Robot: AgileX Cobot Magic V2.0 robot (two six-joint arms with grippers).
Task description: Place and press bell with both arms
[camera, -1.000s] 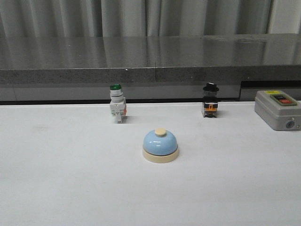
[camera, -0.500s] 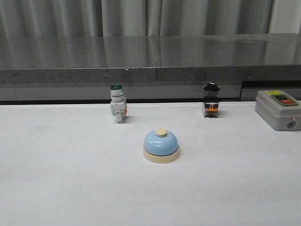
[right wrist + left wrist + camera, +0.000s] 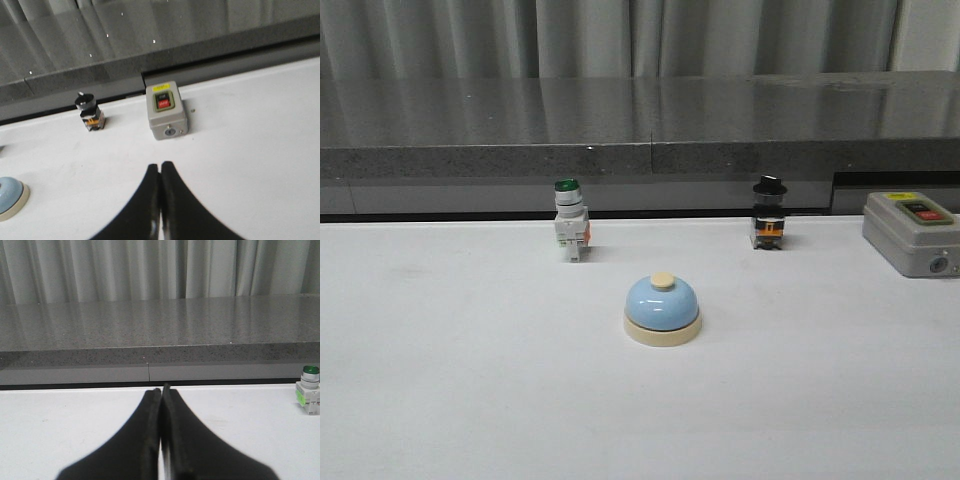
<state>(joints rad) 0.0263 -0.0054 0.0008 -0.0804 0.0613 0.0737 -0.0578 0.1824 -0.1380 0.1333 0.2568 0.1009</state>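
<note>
Front view shows the bell [image 3: 662, 309] upright on the white table [image 3: 470, 380], about mid-width, with bare tabletop all round it and neither arm in that picture. Farther back, near the table's far edge, stand a green-capped switch [image 3: 570, 220] to the left, a black-capped switch [image 3: 768, 214] to the right, and a grey box [image 3: 912, 232] at the far right, touching the picture's edge. All three are well apart from the bell. Behind them runs a dark stone ledge [image 3: 640, 120] with curtains beyond. On the left wrist view the left gripper [image 3: 161, 390] has its jaws pressed together, holding nothing, over bare table. The right gripper [image 3: 160, 166] is likewise closed and empty, the grey box just beyond its tips.
</note>
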